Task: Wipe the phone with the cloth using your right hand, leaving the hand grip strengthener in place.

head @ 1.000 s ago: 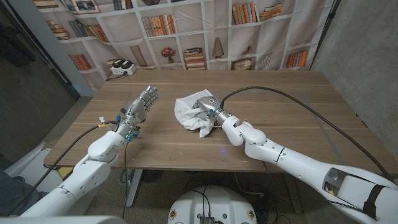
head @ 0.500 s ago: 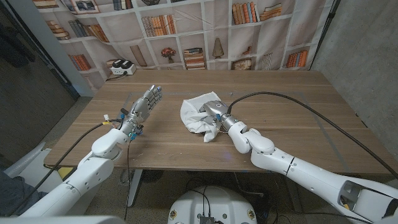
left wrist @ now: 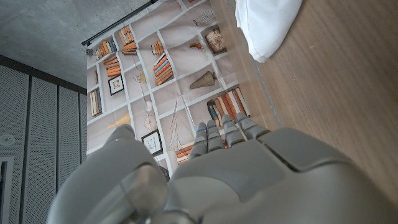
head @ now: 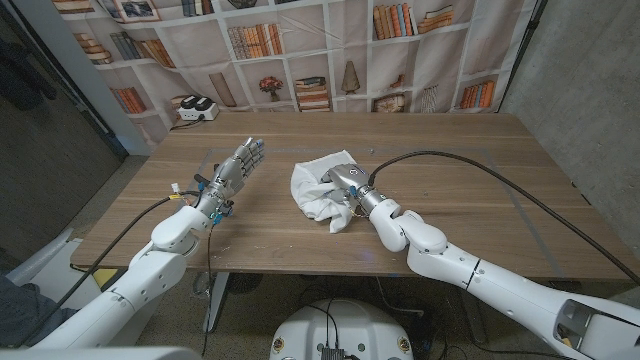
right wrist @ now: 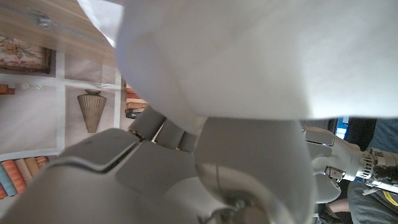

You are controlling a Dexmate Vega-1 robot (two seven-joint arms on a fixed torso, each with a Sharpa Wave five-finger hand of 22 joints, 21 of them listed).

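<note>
A crumpled white cloth [head: 310,187] lies bunched at the middle of the wooden table [head: 480,190]. My right hand [head: 343,179] is buried in its right side and grips it, with folds draped over the fingers. From the right wrist view the cloth [right wrist: 249,56] covers the fingers of that hand [right wrist: 186,168]. My left hand [head: 238,164] hovers over the table to the left of the cloth, fingers stretched out and apart, holding nothing. Seen from the left wrist view, the left hand [left wrist: 236,180] points toward the bookshelf backdrop.
A small white device [head: 195,108] sits at the table's far left corner. A black cable [head: 460,158] arcs from my right arm across the right half of the table. A printed bookshelf backdrop stands behind the far edge.
My right hand has slid the cloth a little to the right and toward me. My left hand has drifted slightly right and forward, still spread.
</note>
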